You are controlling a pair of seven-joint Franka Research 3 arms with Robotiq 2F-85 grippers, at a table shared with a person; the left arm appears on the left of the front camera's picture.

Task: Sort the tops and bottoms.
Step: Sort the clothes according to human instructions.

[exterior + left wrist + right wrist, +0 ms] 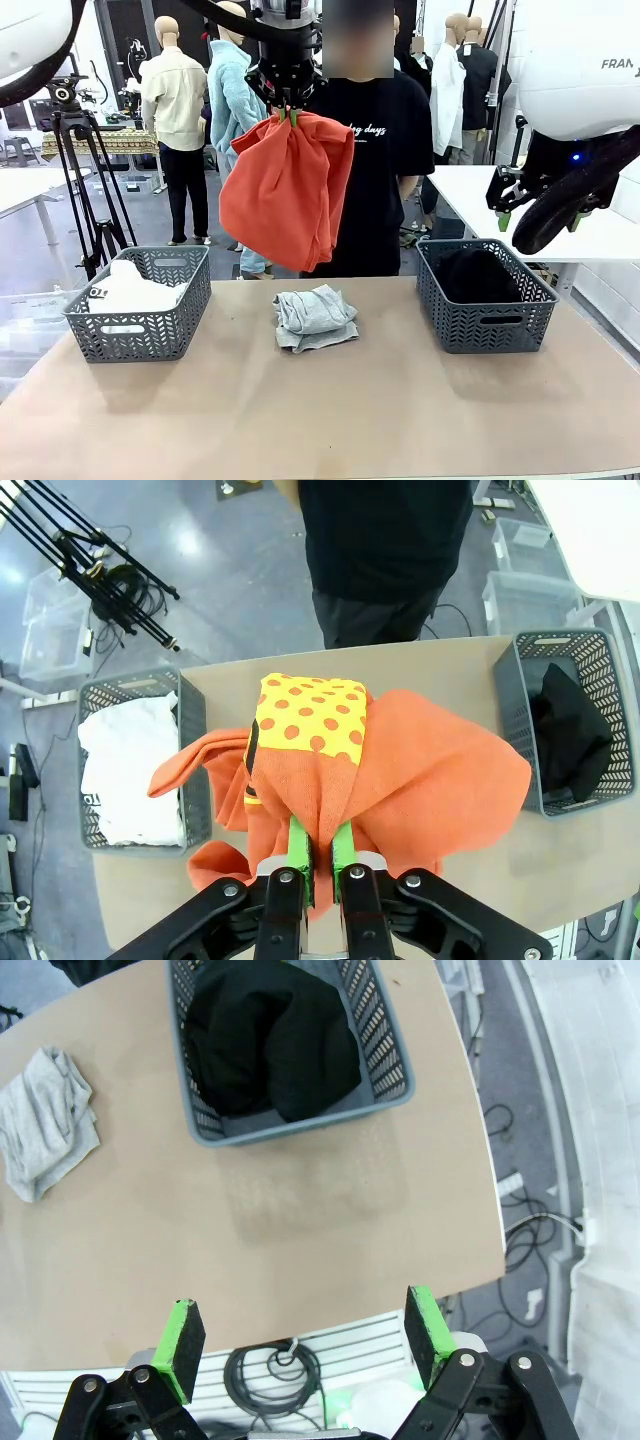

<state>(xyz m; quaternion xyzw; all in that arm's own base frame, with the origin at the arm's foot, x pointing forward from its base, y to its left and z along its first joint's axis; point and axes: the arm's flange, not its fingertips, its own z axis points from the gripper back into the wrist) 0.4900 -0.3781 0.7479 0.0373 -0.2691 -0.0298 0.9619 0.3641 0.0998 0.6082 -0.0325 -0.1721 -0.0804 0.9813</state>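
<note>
A bright orange garment point(288, 190) hangs high above the table's middle, with my left gripper point(287, 116) shut on its top. In the left wrist view the orange garment point(400, 770) shows a yellow patch with orange dots, pinched between the green pads of the left gripper point(320, 850). A light grey garment point(313, 317) lies crumpled at the table's centre, also the grey garment point(45, 1120). A white tee point(130, 287) fills the left basket point(140, 335). My right gripper point(538, 218) hovers open on the near side of the right basket point(485, 325), nothing between its fingers point(185, 1335).
The right basket point(300, 1125) holds a black garment point(275, 1045). A person in a black T-shirt point(385, 170) stands at the far edge behind the hanging garment. A tripod point(85, 170) stands left of the table. The table's front half is bare brown surface point(330, 420).
</note>
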